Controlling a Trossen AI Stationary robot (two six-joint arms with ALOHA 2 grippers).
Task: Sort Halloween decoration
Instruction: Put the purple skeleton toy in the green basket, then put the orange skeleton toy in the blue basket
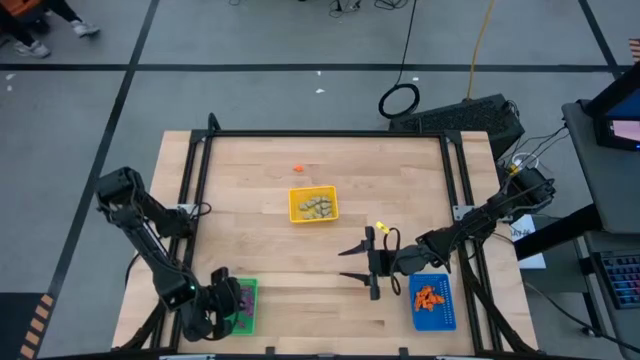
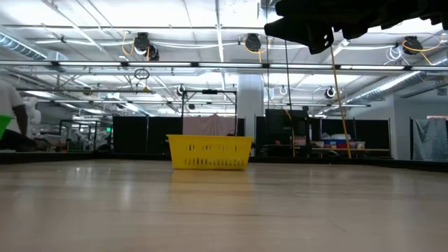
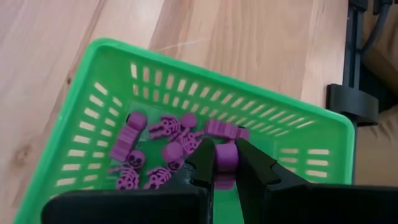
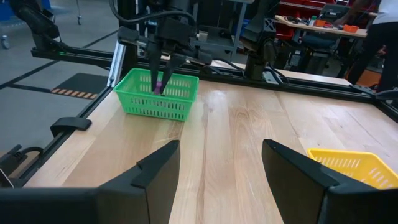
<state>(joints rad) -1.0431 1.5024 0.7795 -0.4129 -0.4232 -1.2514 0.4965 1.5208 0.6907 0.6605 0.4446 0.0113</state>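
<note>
Left gripper [image 3: 225,163] clamped on purple trinket [image 3: 226,155] over green tray [image 3: 186,74]; if it sticks to a finger on release, could flick out. Right gripper [image 4: 221,163] wide apart, idle mid-table

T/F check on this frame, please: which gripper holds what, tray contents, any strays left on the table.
1. The left gripper is shut on a purple trinket over the green tray. True.
2. The right gripper holds an orange trinket. False: it is open and empty, above bare table.
3. The yellow tray holds the pale beige-grey trinkets. True.
4. The blue tray holds purple pieces. False: it holds orange trinkets.
5. One orange piece lies loose on the table beyond the yellow tray. True.
</note>
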